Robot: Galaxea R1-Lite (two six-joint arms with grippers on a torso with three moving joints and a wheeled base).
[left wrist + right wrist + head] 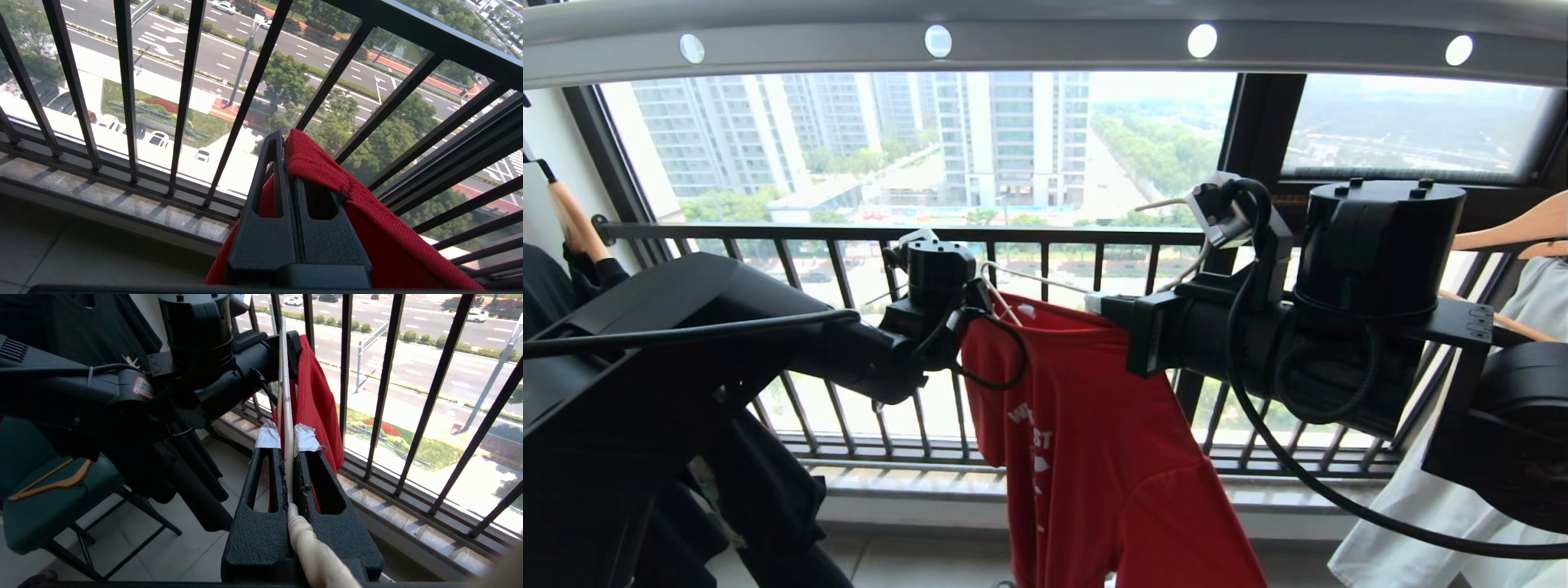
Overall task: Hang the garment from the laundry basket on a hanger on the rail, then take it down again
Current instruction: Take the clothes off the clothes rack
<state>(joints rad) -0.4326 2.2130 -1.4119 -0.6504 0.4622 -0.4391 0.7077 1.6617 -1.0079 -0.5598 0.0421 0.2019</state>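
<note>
The red garment (1094,457) hangs between my two grippers, below the grey rail (1045,41) with its round holes. My left gripper (282,139) is shut on the ribbed edge of the garment (388,237), at the shirt's upper left corner in the head view. My right gripper (288,435), with white-taped tips, is shut on the thin cream wire of the hanger (286,396); the twisted neck runs back between the fingers. In the head view the hanger (1029,278) sits in the shirt's top, and its hook is off the rail. The laundry basket is out of view.
The black balcony railing (1045,233) stands just behind the shirt. A black T-shirt (572,286) hangs at the left. A white T-shirt (1413,498) on a wooden hanger (1515,229) hangs at the right. A green chair (45,506) with a wooden hanger on it stands behind the left arm.
</note>
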